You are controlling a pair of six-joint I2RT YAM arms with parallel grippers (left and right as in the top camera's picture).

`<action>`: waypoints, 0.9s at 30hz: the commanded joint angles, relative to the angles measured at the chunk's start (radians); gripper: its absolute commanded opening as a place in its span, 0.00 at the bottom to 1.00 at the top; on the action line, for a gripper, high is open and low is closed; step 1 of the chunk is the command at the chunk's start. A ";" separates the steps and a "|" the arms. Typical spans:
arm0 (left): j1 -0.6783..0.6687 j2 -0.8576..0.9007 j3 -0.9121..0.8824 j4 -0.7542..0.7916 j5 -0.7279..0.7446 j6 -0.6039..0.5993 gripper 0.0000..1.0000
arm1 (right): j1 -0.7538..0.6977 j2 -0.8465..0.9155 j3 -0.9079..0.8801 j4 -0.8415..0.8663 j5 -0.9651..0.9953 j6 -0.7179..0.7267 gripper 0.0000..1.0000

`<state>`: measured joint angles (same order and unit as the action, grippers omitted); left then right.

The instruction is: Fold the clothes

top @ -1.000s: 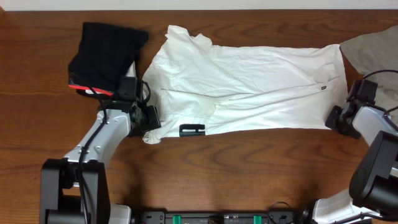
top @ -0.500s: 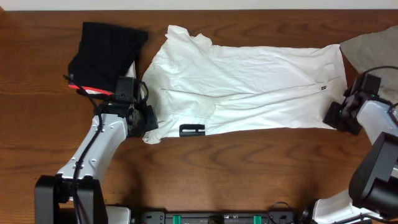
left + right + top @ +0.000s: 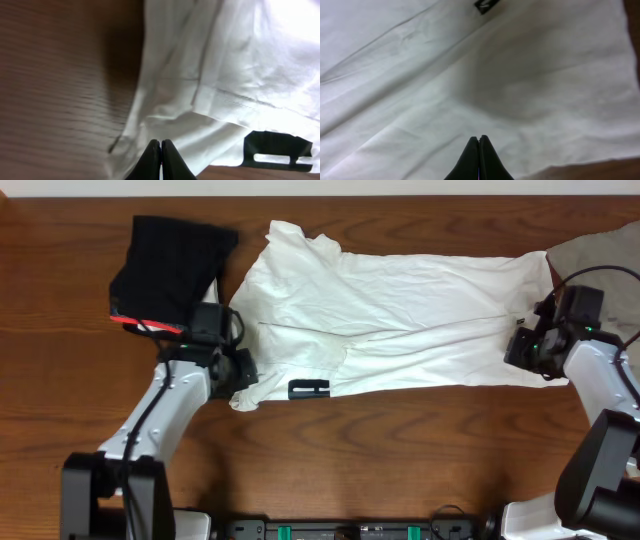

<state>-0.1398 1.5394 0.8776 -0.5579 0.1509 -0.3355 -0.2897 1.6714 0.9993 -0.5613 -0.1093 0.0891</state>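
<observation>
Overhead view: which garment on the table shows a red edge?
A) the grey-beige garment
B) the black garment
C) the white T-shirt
B: the black garment has red edging along its near side, while the white T-shirt and the grey-beige garment show no red.

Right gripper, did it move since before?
Yes. The right gripper moved up and left in the overhead view, further onto the shirt and closer to its small black tag.
</observation>
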 commanded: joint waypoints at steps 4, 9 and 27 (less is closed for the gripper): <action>-0.065 0.095 0.014 0.048 -0.006 -0.021 0.06 | 0.013 0.028 -0.074 0.072 -0.012 -0.027 0.01; -0.066 0.144 0.014 0.051 -0.014 -0.021 0.06 | 0.013 0.029 -0.135 0.149 -0.011 -0.027 0.01; -0.066 0.237 0.014 0.031 -0.118 -0.017 0.06 | -0.011 0.029 -0.145 0.015 0.225 0.090 0.01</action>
<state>-0.2115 1.7191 0.9092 -0.5190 0.1116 -0.3439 -0.2859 1.6886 0.8646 -0.5312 0.0360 0.1574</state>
